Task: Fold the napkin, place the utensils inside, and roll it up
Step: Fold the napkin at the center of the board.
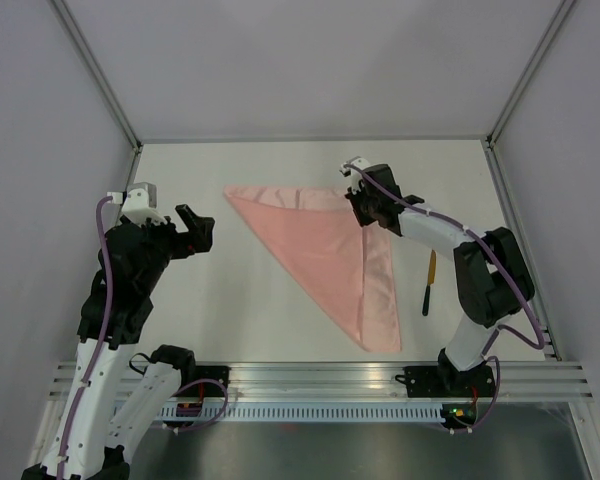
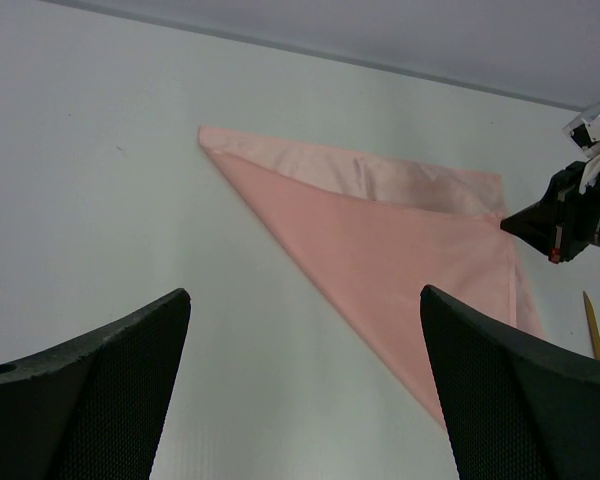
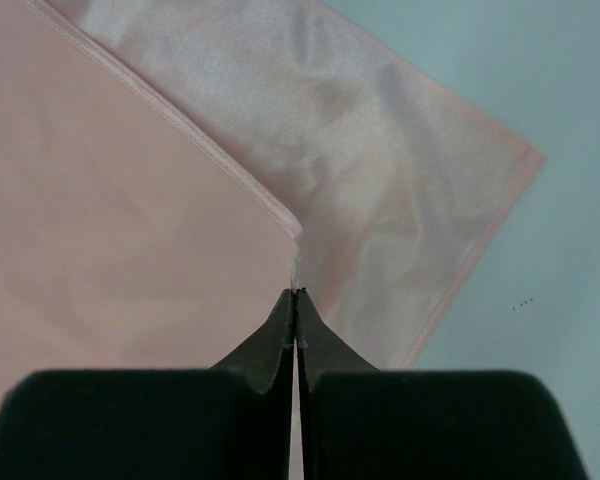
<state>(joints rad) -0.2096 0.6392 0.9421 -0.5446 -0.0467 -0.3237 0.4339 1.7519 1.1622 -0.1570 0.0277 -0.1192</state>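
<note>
Bolted along the near rail, both arms reach over the white table (image 1: 230, 310) in the overhead view. The right gripper (image 1: 360, 207) sits at the far right corner of the napkin (image 1: 325, 250), its fingers clamped on the cloth there. The salmon-pink napkin lies folded into a triangle, tapering from a wide far edge to a narrow near end. The left gripper (image 1: 198, 232) hangs off the napkin's left side, well apart from it, with jaws spread and nothing in them. The utensil (image 1: 430, 282), a thin stick with an orange-yellow part and a dark part, lies just off the napkin's right edge without touching it.

From the left wrist, two black fingers (image 2: 100, 400) stand wide apart with only bare table between them. The napkin (image 2: 380, 240) lies flat beyond them. The right gripper (image 2: 540, 225) meets the napkin's right corner, and the utensil's yellow end (image 2: 592, 325) shows past the napkin's right edge.

From the right wrist, the right gripper (image 3: 296, 295) is pressed closed, its tips pinching the very corner of the napkin's upper layer (image 3: 130, 250). A shinier lower layer spreads beyond that corner, ending in its own point on the table (image 3: 580, 250).
</note>
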